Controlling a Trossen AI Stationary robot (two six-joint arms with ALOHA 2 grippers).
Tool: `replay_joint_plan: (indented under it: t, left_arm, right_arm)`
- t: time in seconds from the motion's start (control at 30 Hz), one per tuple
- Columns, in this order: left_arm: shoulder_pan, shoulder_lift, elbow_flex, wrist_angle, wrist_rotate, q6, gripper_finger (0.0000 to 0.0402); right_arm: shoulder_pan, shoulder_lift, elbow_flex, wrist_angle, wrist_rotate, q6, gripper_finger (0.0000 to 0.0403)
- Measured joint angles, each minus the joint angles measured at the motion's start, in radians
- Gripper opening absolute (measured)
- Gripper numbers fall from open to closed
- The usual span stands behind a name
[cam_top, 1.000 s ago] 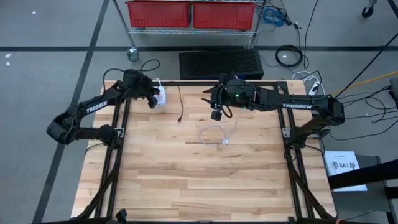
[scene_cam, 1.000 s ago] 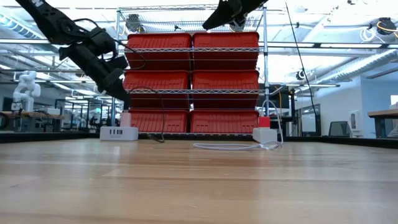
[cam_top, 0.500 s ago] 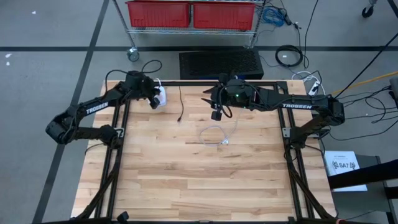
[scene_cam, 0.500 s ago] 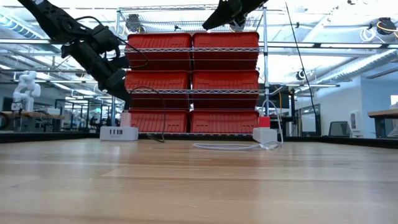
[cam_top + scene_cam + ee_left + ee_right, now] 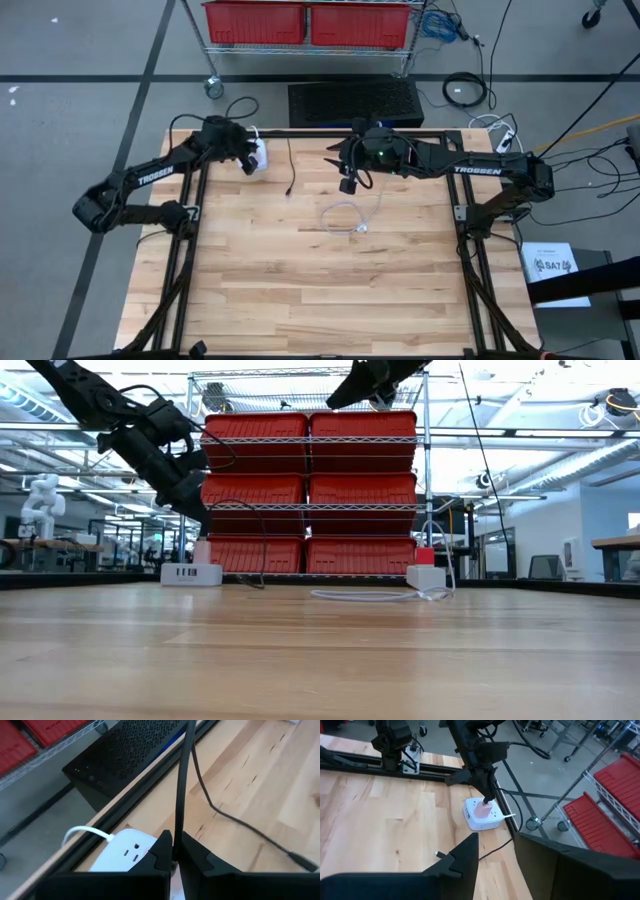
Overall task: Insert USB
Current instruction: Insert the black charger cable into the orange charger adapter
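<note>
A white charging hub (image 5: 259, 152) (image 5: 125, 851) (image 5: 481, 817) (image 5: 192, 573) sits flat at the table's far left edge, with a pinkish piece (image 5: 481, 810) on top. My left gripper (image 5: 246, 160) (image 5: 174, 855) (image 5: 486, 797) hovers right over it, shut on a black cable (image 5: 291, 168) (image 5: 220, 810). The cable's free end (image 5: 290, 192) (image 5: 302, 864) lies on the wood. My right gripper (image 5: 340, 170) (image 5: 497, 847) is open, raised high over the far middle of the table and touching nothing. A coiled white cable (image 5: 345, 217) (image 5: 375, 595) lies on the table below it. My left gripper pinches the black cable (image 5: 176, 837) between its two fingers, coming from above and pointing down at the hub. The cable rises out of the fingers along them, then drops slack to the table. The gripper hides the piece below the fingertips, but they do not touch the hub.
A black rail (image 5: 300, 132) runs along the table's far edge, with a black perforated box (image 5: 355, 102) (image 5: 125, 750) on the floor behind it. Red bins on a wire rack (image 5: 310, 490) stand beyond. A white block with a red top (image 5: 425, 572) sits far right. Bare wood lies toward the near edge.
</note>
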Motion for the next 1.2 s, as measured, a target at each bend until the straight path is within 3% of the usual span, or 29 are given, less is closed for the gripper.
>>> replay_joint_plan:
  t: [0.2, 0.37, 0.7, 0.97, 1.2]
  left_arm:
    - [-0.010, -0.056, -0.005, 0.004, 0.021, -0.080, 0.0016]
    - [-0.011, -0.084, -0.006, -0.003, 0.032, -0.125, 0.0016]
    - [-0.010, -0.090, -0.017, -0.005, 0.022, -0.096, 0.0016]
    - [-0.022, -0.083, -0.067, 0.043, 0.017, -0.124, 0.0016]
    - [-0.022, -0.100, -0.027, 0.023, 0.020, -0.124, 0.0016]
  right_arm:
    - [-0.001, 0.000, 0.000, -0.073, 0.017, 0.008, 0.0115]
    - [-0.015, 0.000, -0.045, -0.105, 0.082, 0.052, 0.0084]
    - [-0.051, 0.001, -0.270, 0.092, 0.019, 0.185, 0.0043]
    - [-0.051, 0.001, -0.278, 0.144, -0.002, 0.191, 0.0043]
    - [-0.051, 0.000, -0.278, 0.168, -0.004, 0.195, 0.0043]
